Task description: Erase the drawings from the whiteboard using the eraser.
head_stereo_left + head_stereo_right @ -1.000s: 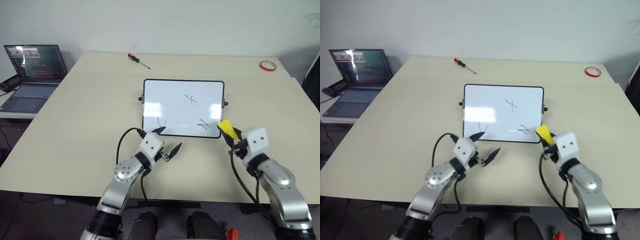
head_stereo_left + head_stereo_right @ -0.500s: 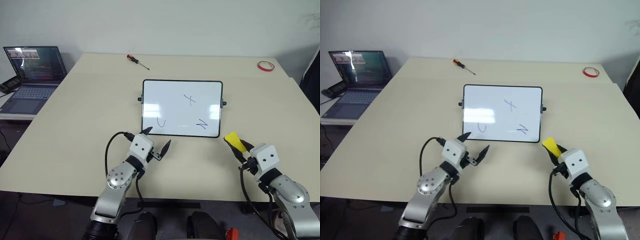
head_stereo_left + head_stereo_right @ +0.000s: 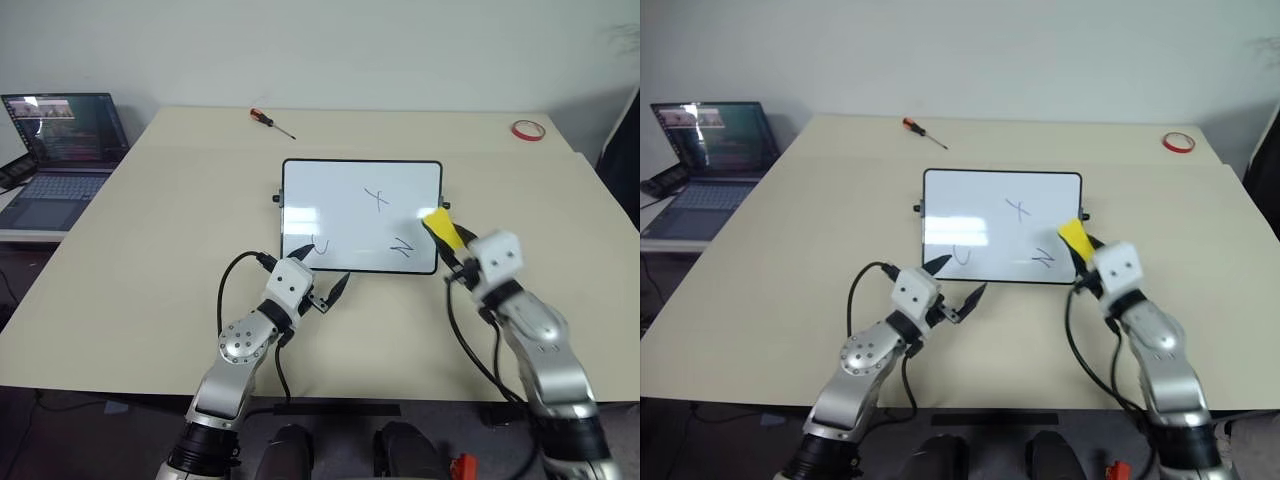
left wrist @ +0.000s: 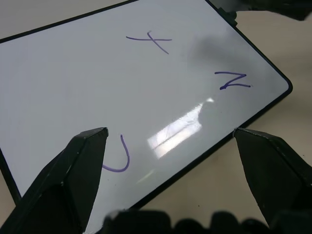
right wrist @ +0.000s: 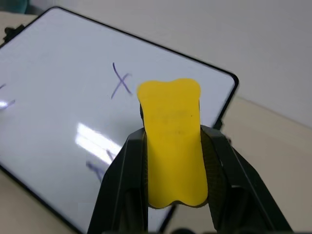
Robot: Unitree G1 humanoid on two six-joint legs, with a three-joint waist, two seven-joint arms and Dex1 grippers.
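Laptop (image 3: 60, 150), lid up and screen lit, on a side desk off the left edge of the beige surface (image 3: 150, 250); red-handled screwdriver (image 3: 270, 121) near the far edge. Left pincer (image 3: 318, 277), fingers spread wide, at the near left corner of the whiteboard (image 3: 360, 215), one fingertip over the board's lower edge. Whiteboard: glossy white rectangle, thin black frame, rounded corners, small black knobs on both short sides, propped up at a tilt at the centre of the surface. Drawings (image 3: 377, 200): thin blue strokes, an x in the upper right part, a U-like curve at lower left, a Z-like mark at lower right. Right pincer (image 3: 445, 236), closed on the eraser (image 3: 440, 228), at the board's right edge; eraser bright yellow, waisted in outline, its tip over the board's right margin. Red tape ring (image 3: 527, 130) at the far right corner.
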